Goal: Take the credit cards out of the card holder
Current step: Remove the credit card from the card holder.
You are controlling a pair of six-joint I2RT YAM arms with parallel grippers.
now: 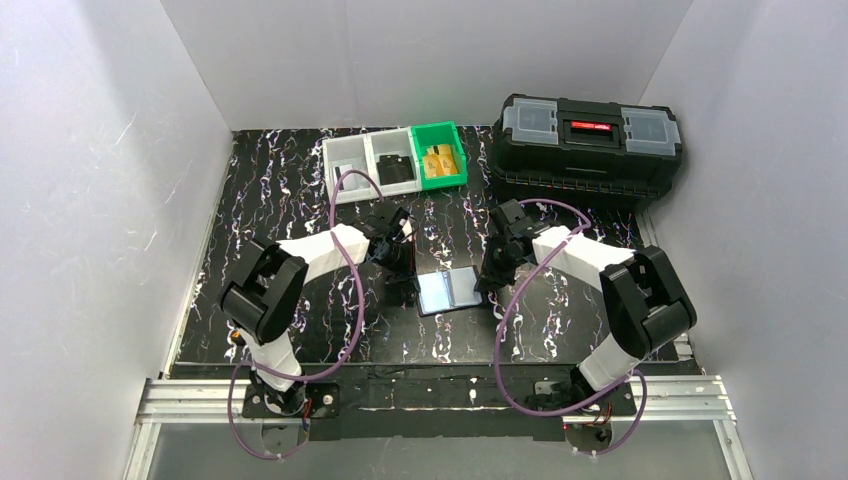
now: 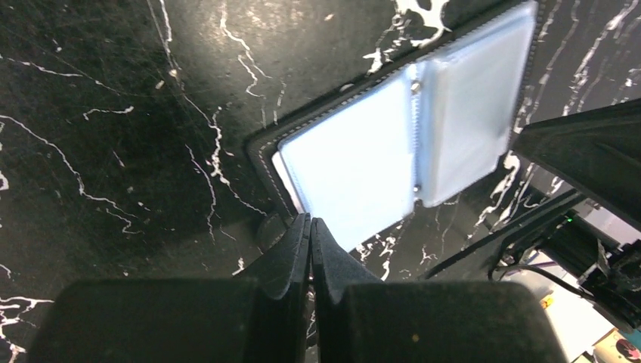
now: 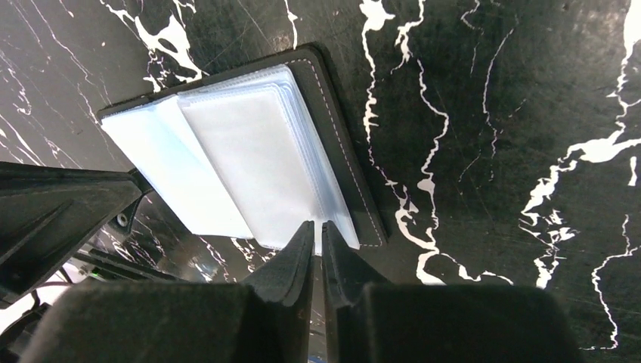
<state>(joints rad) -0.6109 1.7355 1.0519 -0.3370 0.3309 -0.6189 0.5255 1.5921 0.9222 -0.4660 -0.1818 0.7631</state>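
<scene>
The card holder (image 1: pixel 449 290) lies open on the black marbled table, with its pale blue-grey clear pockets facing up. It shows in the left wrist view (image 2: pixel 393 136) and the right wrist view (image 3: pixel 249 159). No credit card shows in its pockets. My left gripper (image 1: pixel 403 290) is shut and empty, with its tips (image 2: pixel 311 221) at the holder's left edge. My right gripper (image 1: pixel 484 282) is shut, with its tips (image 3: pixel 318 225) at the corner of the right pocket stack. I cannot tell whether either gripper touches the holder.
A row of small bins (image 1: pixel 395 160) stands at the back. The green bin (image 1: pixel 440 155) holds gold-orange things, and the middle grey one holds a dark thing. A big black toolbox (image 1: pixel 590 145) stands at the back right. White walls close in three sides.
</scene>
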